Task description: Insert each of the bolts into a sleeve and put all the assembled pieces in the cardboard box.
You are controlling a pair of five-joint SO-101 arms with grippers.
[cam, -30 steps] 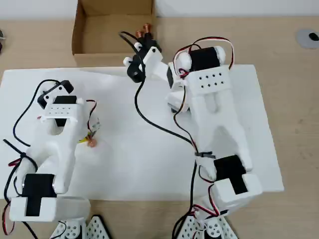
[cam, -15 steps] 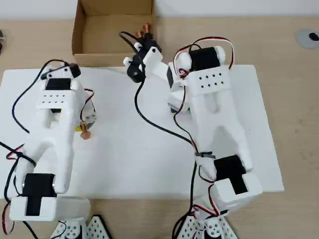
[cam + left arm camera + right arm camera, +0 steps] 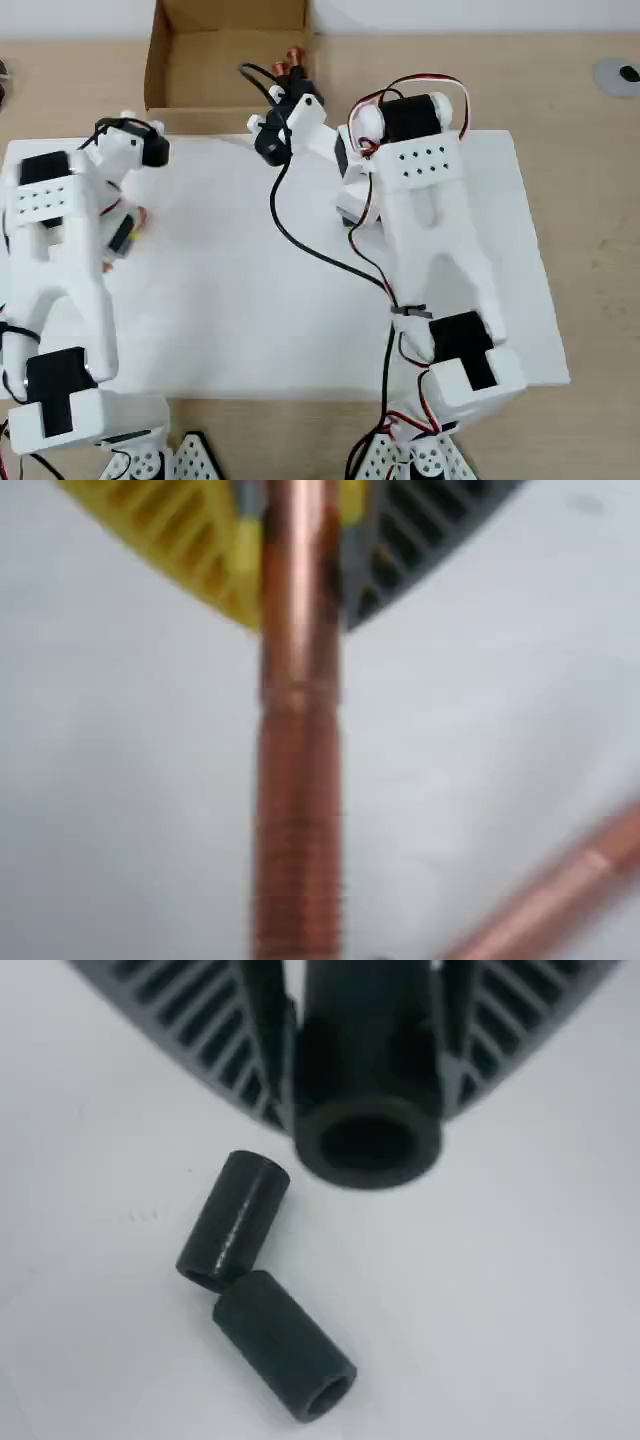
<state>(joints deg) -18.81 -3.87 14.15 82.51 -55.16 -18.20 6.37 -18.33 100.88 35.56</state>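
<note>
My left gripper [image 3: 296, 592] is shut on a copper bolt [image 3: 298, 740], pinched between its yellow and black fingers with the threaded end hanging over the white sheet. From above, that bolt [image 3: 140, 214] sits at the sheet's left side beside the left gripper [image 3: 126, 230]. A second bolt [image 3: 560, 900] lies on the sheet close by. My right gripper [image 3: 365, 1110] is shut on a black sleeve [image 3: 368, 1100], its open bore facing the camera. Two more black sleeves [image 3: 235, 1220] [image 3: 285, 1345] lie touching on the sheet below it. The cardboard box [image 3: 160, 70] stands at the far edge.
Copper pieces [image 3: 288, 64] lie in the box, at its right side. The white sheet [image 3: 250, 300] covers the middle of the table. The right arm [image 3: 430, 220] stretches over its right half, with black cables looping across.
The left arm has swung left and away toward the far side, carrying the bolt with it. The right arm has stayed put.
</note>
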